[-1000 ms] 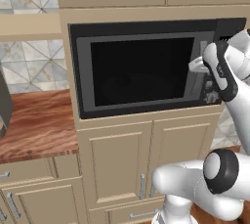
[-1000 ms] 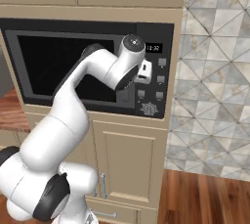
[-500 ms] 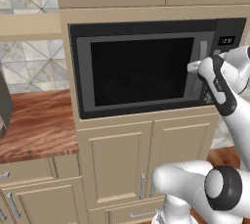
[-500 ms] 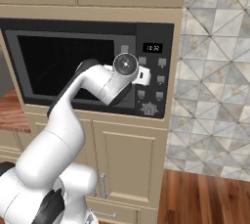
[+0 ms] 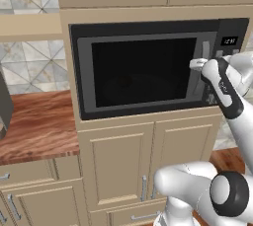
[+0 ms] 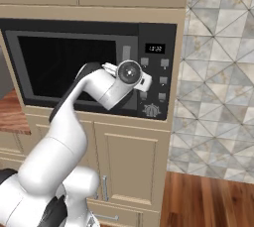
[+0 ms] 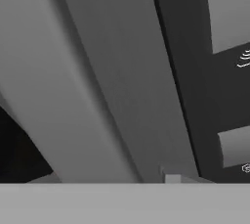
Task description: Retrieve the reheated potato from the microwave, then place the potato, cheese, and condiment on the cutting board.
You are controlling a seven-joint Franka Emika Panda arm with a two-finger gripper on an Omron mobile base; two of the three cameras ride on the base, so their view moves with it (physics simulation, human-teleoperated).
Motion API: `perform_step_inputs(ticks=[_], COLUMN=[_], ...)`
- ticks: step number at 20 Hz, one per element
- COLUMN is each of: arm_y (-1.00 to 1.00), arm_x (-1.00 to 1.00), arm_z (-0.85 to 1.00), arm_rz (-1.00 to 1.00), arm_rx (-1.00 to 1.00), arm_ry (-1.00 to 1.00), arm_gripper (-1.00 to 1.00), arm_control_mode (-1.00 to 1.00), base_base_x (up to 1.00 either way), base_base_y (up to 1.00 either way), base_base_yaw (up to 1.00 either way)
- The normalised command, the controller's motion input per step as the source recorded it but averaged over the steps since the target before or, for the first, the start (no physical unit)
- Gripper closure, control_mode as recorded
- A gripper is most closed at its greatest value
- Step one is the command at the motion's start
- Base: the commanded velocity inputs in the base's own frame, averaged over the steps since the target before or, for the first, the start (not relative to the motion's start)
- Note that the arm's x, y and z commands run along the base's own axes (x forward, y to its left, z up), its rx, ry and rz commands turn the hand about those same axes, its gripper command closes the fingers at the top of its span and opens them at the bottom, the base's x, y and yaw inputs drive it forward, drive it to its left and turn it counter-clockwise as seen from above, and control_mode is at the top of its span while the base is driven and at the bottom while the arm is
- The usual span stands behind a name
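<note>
The microwave [image 5: 143, 72] is a black built-in box with its dark glass door closed, also seen as the microwave [image 6: 74, 62] from the right. My gripper [image 5: 197, 64] is at the door's upright grey handle [image 5: 205, 51], at mid height, shut on it. In the hand view the grey handle [image 7: 122, 96] is pressed up very close, with the dark button panel [image 7: 195, 71] beside it. My wrist covers the lower handle [image 6: 126, 52] in the right base view. The potato is hidden behind the dark door. Cheese, condiment and cutting board are out of view.
A wooden counter [image 5: 34, 131] runs to the left of the microwave, with a dark object [image 5: 4, 106] at the picture's edge. Beige cabinet doors [image 5: 148, 166] stand below and above. To the right are a tiled wall [image 6: 218, 72] and wood floor [image 6: 208, 201].
The hand has dropped and moved in against the microwave door handle, and the jaws have gone from open to shut on it. The door has stayed closed.
</note>
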Motion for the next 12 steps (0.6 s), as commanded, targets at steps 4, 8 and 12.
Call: perform_step_inputs(ticks=[4,8,12], arm_y=[0.26,0.42,0.4], arm_x=[0.51,-0.1,-0.47], arm_z=[-0.34,-0.15,-0.09], arm_rz=[0.17,0.22,0.18], arm_rx=[0.18,0.12,0.01], arm_ry=[0.07,0.14,0.12], arm_gripper=[1.0,1.0,1.0], arm_control_mode=[-1.0,-1.0,-1.0], base_base_x=[0.0,0.0,0.0], base_base_y=[0.0,0.0,0.0], base_base_yaw=[0.0,0.0,0.0])
